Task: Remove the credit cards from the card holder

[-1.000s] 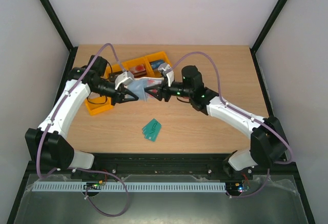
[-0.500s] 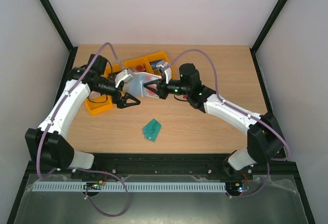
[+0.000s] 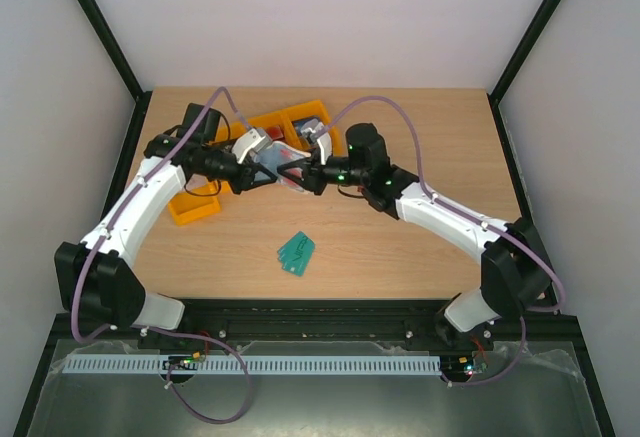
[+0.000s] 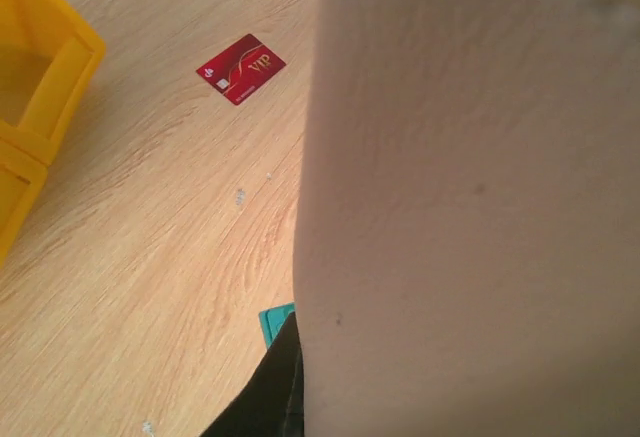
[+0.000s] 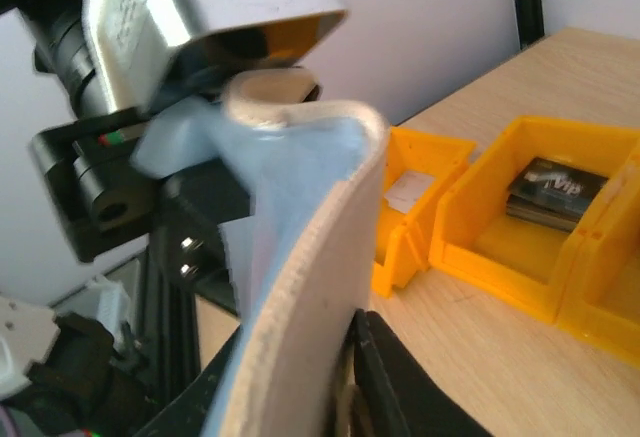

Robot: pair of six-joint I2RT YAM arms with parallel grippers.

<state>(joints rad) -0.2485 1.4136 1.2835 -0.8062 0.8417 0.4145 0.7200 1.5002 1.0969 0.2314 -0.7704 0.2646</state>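
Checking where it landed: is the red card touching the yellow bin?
Apart. The left wrist view shows the red card flat on the table, with bare wood between it and the yellow bin.

I read "VIP" in gold letters on the dark red card (image 4: 241, 68) lying on the table (image 4: 150, 257); nothing else is legible to me.

I've swung the left fingers (image 3: 258, 176) in against the card holder (image 3: 283, 160). Meanwhile the right fingers (image 3: 305, 174) have stayed in about the same place.
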